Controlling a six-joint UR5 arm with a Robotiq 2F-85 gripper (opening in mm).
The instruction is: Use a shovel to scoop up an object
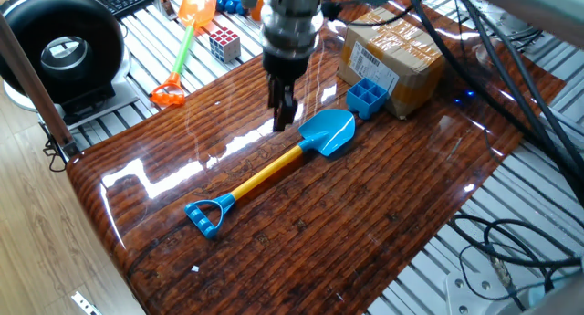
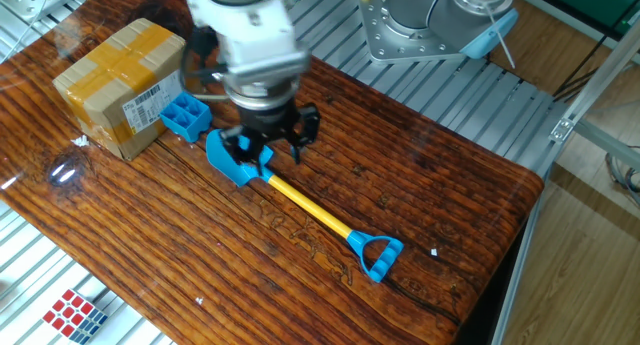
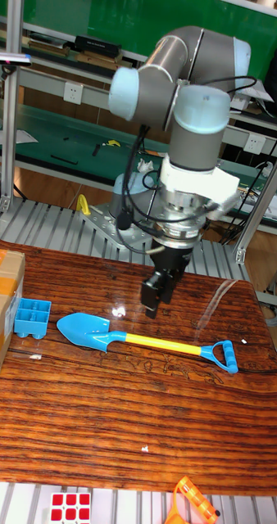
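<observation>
The shovel (image 2: pixel 310 211) lies flat on the wooden table, with its blue blade (image 1: pixel 328 132) pointing at the object and its blue D-loop (image 1: pixel 203 215) towards the table's near end. It also shows in the tall fixed view as the shovel (image 3: pixel 159 344). The object, a small blue gridded block (image 1: pixel 367 96), rests against the cardboard box just past the blade tip; the block (image 2: pixel 185 113) touches nothing else. My gripper (image 2: pixel 270 145) hangs open well above the shovel. The gripper (image 1: pixel 283 112) shows edge-on, and the gripper (image 3: pixel 155 301) holds nothing.
A brown cardboard box (image 1: pixel 392 52) stands behind the block. An orange-bladed shovel (image 1: pixel 187 41) and a puzzle cube (image 1: pixel 224 43) lie off the wood on the metal slats. A black round device (image 1: pixel 59 50) sits at the far left. Cables hang at the right.
</observation>
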